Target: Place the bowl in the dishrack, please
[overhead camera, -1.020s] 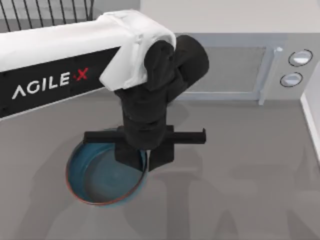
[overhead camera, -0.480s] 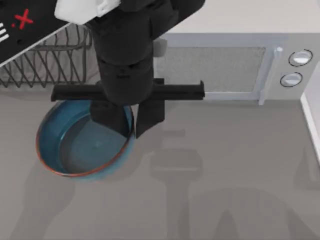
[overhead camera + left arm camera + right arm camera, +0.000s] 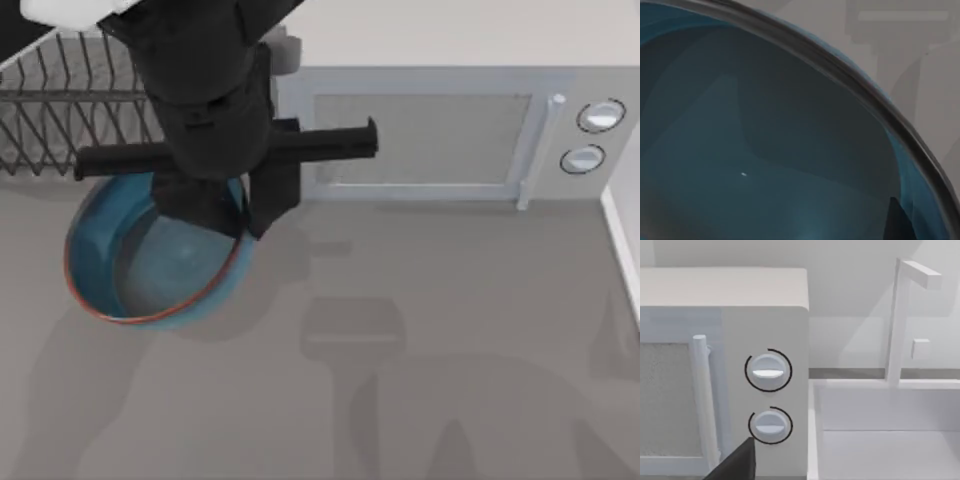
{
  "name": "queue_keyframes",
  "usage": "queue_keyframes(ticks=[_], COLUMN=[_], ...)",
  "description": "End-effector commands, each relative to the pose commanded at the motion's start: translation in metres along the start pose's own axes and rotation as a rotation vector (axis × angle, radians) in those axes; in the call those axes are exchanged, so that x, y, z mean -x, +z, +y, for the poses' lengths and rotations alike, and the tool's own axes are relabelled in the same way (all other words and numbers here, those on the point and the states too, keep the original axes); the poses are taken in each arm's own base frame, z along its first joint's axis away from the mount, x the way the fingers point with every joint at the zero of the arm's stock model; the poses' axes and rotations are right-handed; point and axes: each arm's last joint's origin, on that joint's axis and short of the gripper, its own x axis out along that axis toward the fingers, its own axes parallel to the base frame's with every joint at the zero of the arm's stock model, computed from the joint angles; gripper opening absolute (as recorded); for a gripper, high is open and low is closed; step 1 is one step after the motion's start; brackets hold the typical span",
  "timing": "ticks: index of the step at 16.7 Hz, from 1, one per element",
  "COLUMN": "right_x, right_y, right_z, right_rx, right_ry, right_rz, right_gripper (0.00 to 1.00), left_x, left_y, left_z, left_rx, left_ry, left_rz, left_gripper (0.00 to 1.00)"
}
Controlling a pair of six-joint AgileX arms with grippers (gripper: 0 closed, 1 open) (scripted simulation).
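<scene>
The teal-blue bowl (image 3: 140,265) with its thin orange-red rim hangs tilted above the grey table at the left. My left gripper (image 3: 243,222) is shut on the bowl's right rim, one finger inside and one outside. The black wire dishrack (image 3: 60,105) stands just behind the bowl at the back left, partly hidden by the left arm. In the left wrist view the bowl's blue inside (image 3: 765,150) lies close up, with its rim curving across. My right arm is parked; a dark piece of its gripper (image 3: 735,465) shows in front of the microwave.
A pale-grey microwave (image 3: 430,135) with two knobs (image 3: 768,371) stands at the back, right of the rack. A white basin with a tall frame (image 3: 900,320) sits beside the microwave. Bare grey table (image 3: 420,380) spreads across the front and right.
My left arm has carried the bowl up off the table and toward the back left, closer to the dishrack. The rack has come into view from under the arm.
</scene>
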Motion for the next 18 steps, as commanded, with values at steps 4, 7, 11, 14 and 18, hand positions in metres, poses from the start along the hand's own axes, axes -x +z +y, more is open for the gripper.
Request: queue_keyframes(ticks=[4, 7, 11, 14, 18], right_x=[0.000, 0.000, 0.000, 0.000, 0.000], right_y=[0.000, 0.000, 0.000, 0.000, 0.000], right_z=[0.000, 0.000, 0.000, 0.000, 0.000], right_rx=[0.000, 0.000, 0.000, 0.000, 0.000], right_ry=[0.000, 0.000, 0.000, 0.000, 0.000], right_rz=[0.000, 0.000, 0.000, 0.000, 0.000], right_gripper=[1.00, 1.00, 1.00, 1.00, 1.00], left_x=[0.023, 0.043, 0.074, 0.094, 0.106], left_y=[0.019, 0.025, 0.008, -0.022, -0.055], left_z=[0.054, 0.105, 0.173, 0.208, 0.227], left_rx=[0.024, 0.026, -0.006, -0.045, -0.081], left_ry=[-0.167, -0.252, -0.219, -0.097, 0.049], left_rz=[-0.243, -0.534, -0.990, -1.277, -1.473], left_gripper=[0.00, 0.00, 0.00, 0.00, 0.00])
